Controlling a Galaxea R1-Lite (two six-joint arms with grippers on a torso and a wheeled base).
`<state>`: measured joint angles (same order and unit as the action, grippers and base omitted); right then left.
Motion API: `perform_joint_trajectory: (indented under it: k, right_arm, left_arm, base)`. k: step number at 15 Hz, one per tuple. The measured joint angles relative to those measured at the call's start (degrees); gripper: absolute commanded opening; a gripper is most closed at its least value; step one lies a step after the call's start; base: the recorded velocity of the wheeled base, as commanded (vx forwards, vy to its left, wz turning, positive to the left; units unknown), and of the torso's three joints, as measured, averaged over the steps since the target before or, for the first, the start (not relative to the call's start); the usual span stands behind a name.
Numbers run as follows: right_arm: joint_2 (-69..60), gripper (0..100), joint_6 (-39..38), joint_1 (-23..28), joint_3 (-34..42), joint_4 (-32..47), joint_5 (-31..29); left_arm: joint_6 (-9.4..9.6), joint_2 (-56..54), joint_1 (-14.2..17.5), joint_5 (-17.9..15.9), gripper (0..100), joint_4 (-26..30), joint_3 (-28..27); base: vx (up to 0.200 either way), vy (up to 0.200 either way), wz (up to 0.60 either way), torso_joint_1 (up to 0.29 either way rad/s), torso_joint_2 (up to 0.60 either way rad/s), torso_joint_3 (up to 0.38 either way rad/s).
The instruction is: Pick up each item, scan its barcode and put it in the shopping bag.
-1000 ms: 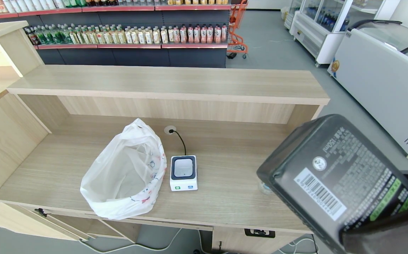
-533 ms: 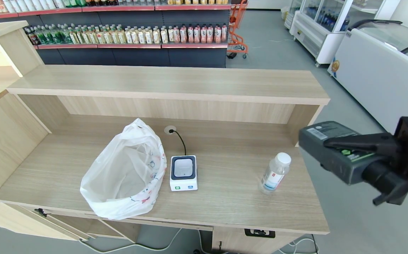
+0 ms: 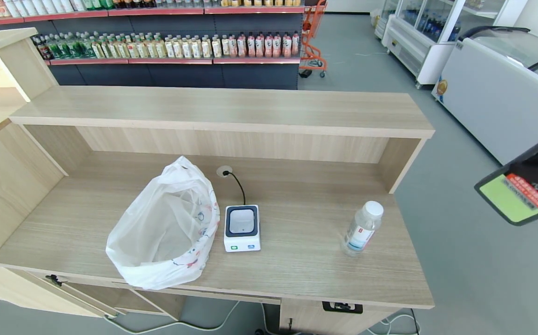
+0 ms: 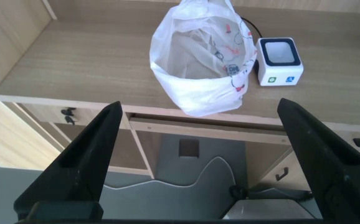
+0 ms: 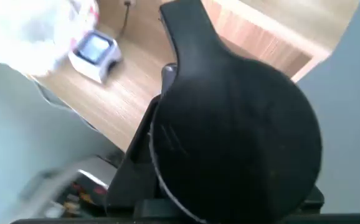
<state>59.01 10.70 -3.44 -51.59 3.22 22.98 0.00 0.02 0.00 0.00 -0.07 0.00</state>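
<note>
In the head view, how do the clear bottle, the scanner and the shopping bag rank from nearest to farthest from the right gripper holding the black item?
1. clear bottle, right end of counter.
2. scanner, counter middle.
3. shopping bag, left of scanner.

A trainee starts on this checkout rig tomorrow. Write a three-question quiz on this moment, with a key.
1. True or false: the shopping bag sits to the robot's left of the scanner.
2. Where is the clear bottle? A) inside the bag B) on top of the scanner C) standing on the counter, to the right of the scanner.
3. Fill in: the left gripper is empty and ____ (open or shut).
Key: 1 true; 2 C; 3 open.
</note>
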Motion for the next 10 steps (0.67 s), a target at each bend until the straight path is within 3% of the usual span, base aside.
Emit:
perform_joint_trajectory:
  k: [2, 3, 5, 8, 10]
  right_arm:
    - [1.40, 0, -22.95, -0.52, -3.36, 1.65, 0.99]
    - [2.39, 0, -27.42, -0.63, -4.08, 1.84, 2.50]
    - [4.99, 0, -31.37, -0.69, -1.07, 0.63, 5.27]
    - [8.70, 0, -32.46, -0.83, 6.47, -8.61, 6.13]
    - [9.89, 0, -32.57, -0.77, 9.12, -9.09, 6.02]
  left_arm:
    - [0.00, 0.00, 0.00, 0.00, 100, 0.00, 0.00]
    - [0.00, 0.00, 0.00, 0.00, 100, 0.00, 0.00]
    - [0.00, 0.00, 0.00, 0.00, 100, 0.00, 0.00]
    - [0.00, 0.00, 0.00, 0.00, 100, 0.00, 0.00]
    - [0.00, 0.00, 0.00, 0.00, 100, 0.00, 0.00]
  base:
    - [0.000, 0.000, 0.00, 0.000, 0.00, 0.000]
    - [0.000, 0.000, 0.00, 0.000, 0.00, 0.000]
    - [0.000, 0.000, 0.00, 0.000, 0.00, 0.000]
    - [0.000, 0.000, 0.00, 0.000, 0.00, 0.000]
    - [0.000, 0.000, 0.00, 0.000, 0.00, 0.000]
